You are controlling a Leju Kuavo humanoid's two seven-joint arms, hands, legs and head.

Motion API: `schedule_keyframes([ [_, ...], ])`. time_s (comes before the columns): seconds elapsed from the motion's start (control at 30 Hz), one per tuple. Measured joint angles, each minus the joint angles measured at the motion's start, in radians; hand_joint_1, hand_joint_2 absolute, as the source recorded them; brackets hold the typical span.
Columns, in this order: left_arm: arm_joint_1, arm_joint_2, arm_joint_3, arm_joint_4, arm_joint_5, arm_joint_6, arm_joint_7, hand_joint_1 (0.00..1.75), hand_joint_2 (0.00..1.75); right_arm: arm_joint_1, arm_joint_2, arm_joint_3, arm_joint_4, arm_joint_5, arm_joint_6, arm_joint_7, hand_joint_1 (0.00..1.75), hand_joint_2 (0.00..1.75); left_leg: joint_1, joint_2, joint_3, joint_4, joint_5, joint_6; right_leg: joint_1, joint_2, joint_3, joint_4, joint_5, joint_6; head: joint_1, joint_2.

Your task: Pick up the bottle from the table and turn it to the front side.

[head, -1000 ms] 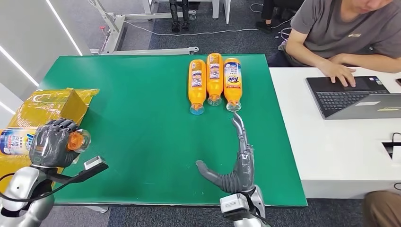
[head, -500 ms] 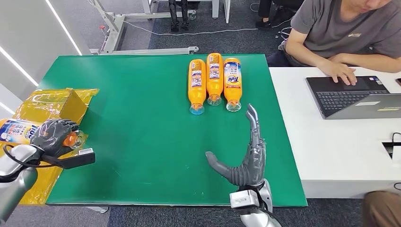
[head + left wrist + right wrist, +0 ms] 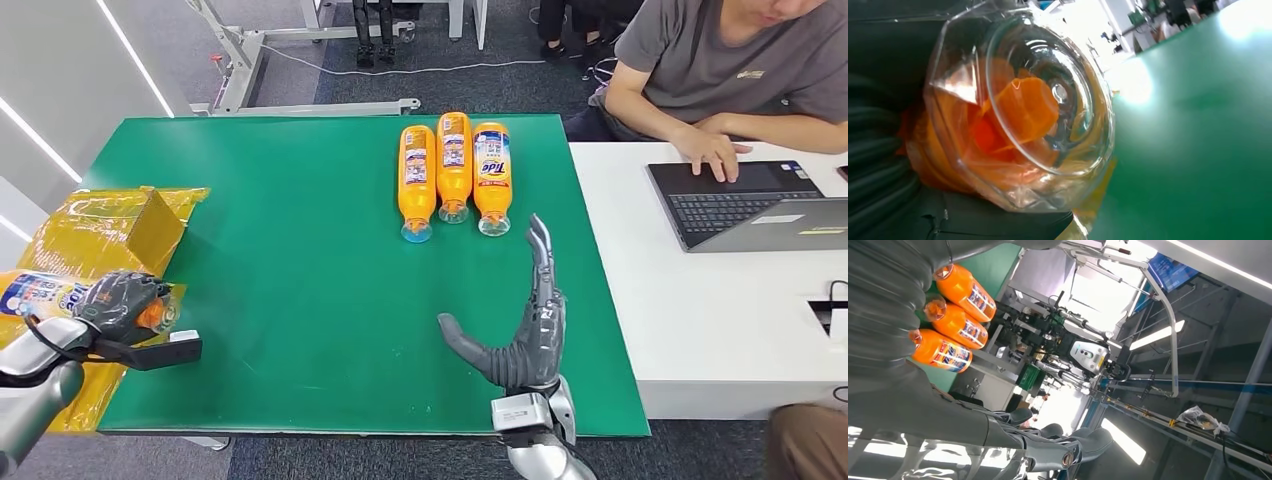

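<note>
Gripping an orange bottle [image 3: 45, 297] with a clear faceted cap, our left hand [image 3: 118, 303] holds it lying flat over the yellow box [image 3: 95, 225] at the green table's [image 3: 300, 280] left edge, cap end pointing right. Our right hand [image 3: 528, 335] hovers empty, fingers spread, near three bottles [image 3: 453, 170].

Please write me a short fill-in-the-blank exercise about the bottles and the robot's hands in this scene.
1. The left hand holds an orange ____ over the yellow box.
2. ____ bottles lie side by side on the green table.
3. The right hand is ____, holding nothing.

Missing words: bottle; three; open
</note>
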Motion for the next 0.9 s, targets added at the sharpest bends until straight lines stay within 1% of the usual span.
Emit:
schedule_keyframes([
  [0.17,-0.025,-0.045,-0.047,0.040,-0.015,-0.018,-0.015,1.75,1.75,-0.011,0.014,0.000,0.010,-0.004,0.000,0.000,0.00,1.75,0.000,-0.001,0.000,0.000,0.000,0.000,0.000,-0.001,0.000,0.000,0.000,0.000,0.000,0.000],
  [0.4,-0.116,-0.130,-0.103,0.112,-0.022,-0.024,-0.030,1.75,1.75,-0.026,0.026,0.001,0.027,-0.013,0.000,0.000,0.00,1.75,0.000,-0.001,0.000,0.001,0.000,0.000,0.000,-0.001,0.001,0.000,0.000,0.000,0.000,0.000],
  [0.57,-0.163,-0.177,-0.127,0.157,-0.027,-0.035,-0.029,1.75,1.75,-0.027,0.027,0.002,0.033,-0.009,0.001,0.000,0.00,1.75,0.000,-0.001,0.000,0.001,0.000,0.000,0.000,-0.001,0.000,0.000,0.000,0.000,0.000,0.000],
  [0.6,-0.173,-0.185,-0.130,0.169,-0.027,-0.053,-0.025,1.75,1.75,-0.026,0.027,0.002,0.034,-0.008,0.001,0.000,0.00,1.75,0.000,-0.001,0.000,0.001,0.000,0.000,0.000,-0.001,0.001,0.000,0.000,0.000,0.000,0.000],
  [0.73,-0.215,-0.207,-0.147,0.234,-0.018,-0.171,-0.002,1.75,1.75,-0.020,0.027,0.005,0.035,-0.012,0.000,0.000,0.00,1.75,0.000,0.000,0.000,0.000,0.000,0.000,0.000,0.000,0.000,0.000,0.001,0.000,0.000,0.000],
  [0.9,-0.239,-0.207,-0.165,0.294,-0.015,-0.218,0.012,1.75,1.75,-0.021,0.024,0.008,0.036,-0.027,0.000,0.000,0.00,1.75,0.000,0.001,0.000,0.000,0.000,0.000,0.000,0.001,0.000,0.001,0.001,0.000,0.000,0.000],
])
